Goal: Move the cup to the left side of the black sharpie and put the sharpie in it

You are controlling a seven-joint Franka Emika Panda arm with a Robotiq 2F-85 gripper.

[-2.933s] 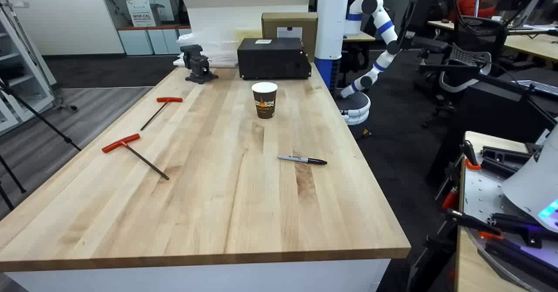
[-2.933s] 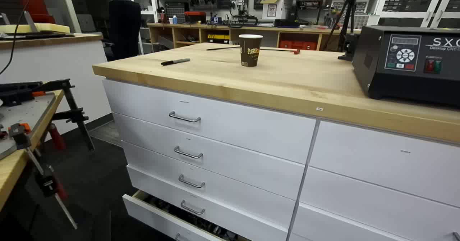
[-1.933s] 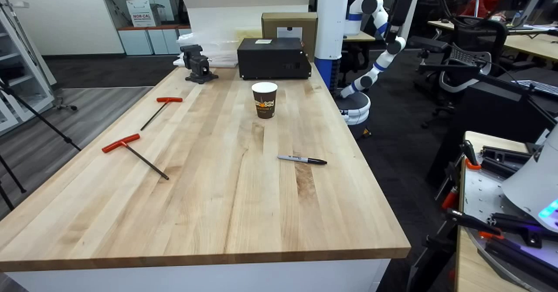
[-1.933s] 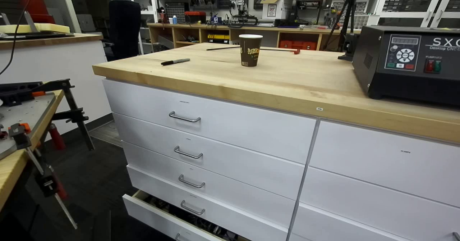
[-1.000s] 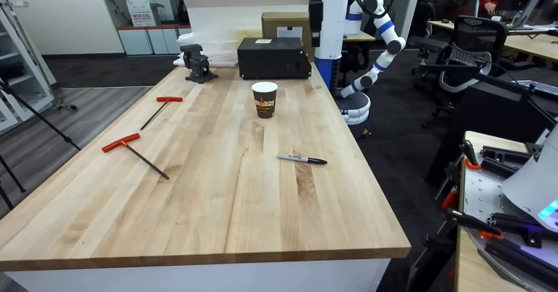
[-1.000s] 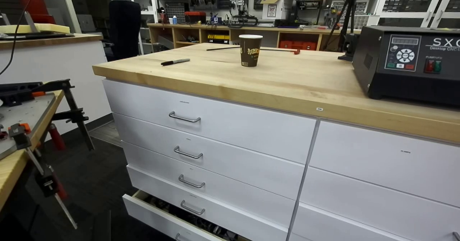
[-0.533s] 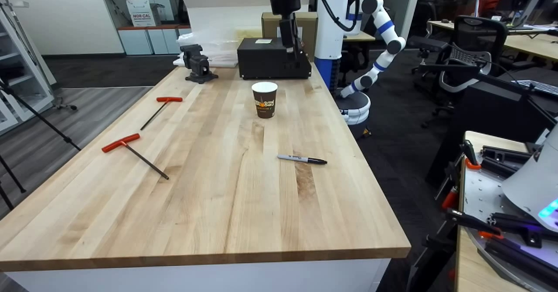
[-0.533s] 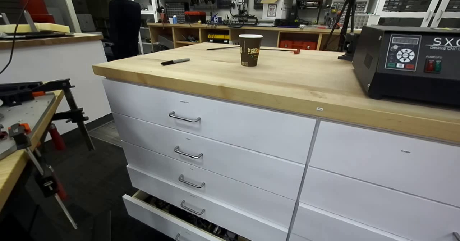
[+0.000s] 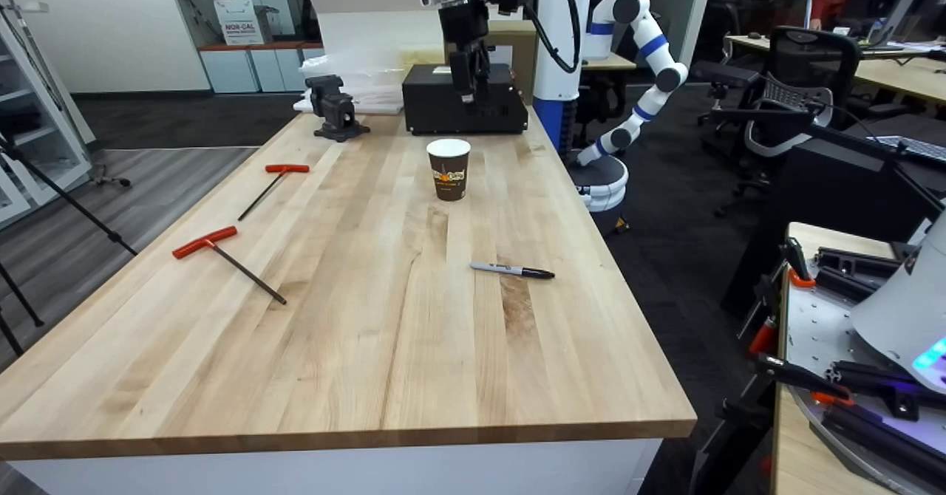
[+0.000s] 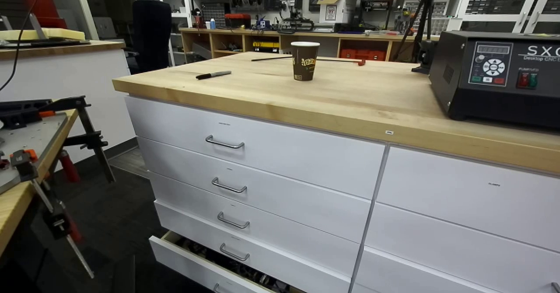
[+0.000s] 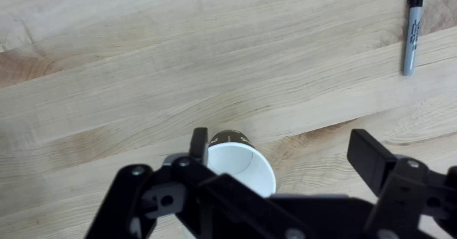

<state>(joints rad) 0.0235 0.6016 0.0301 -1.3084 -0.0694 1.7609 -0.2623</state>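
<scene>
Black jaws are held spread wide above the pale wooden tabletop (image 9: 332, 362). From left to right in an exterior view, two red-handled T-shaped tools (image 9: 205, 242) are laid out, a white-rimmed dark brown paper cup (image 9: 448, 171) is stood upright, and a thin grey-and-black marker pen (image 9: 511, 270) is laid well apart. In the wrist view, the cup is partly hidden by the jaws.

Room between cup (image 9: 448, 173) and sharpie (image 9: 512, 270), machine (image 9: 440, 114) beyond cup

The cup (image 9: 448, 173) is brown, rimmed white, the sharpie (image 11: 413, 28) grey, black-capped.
</scene>
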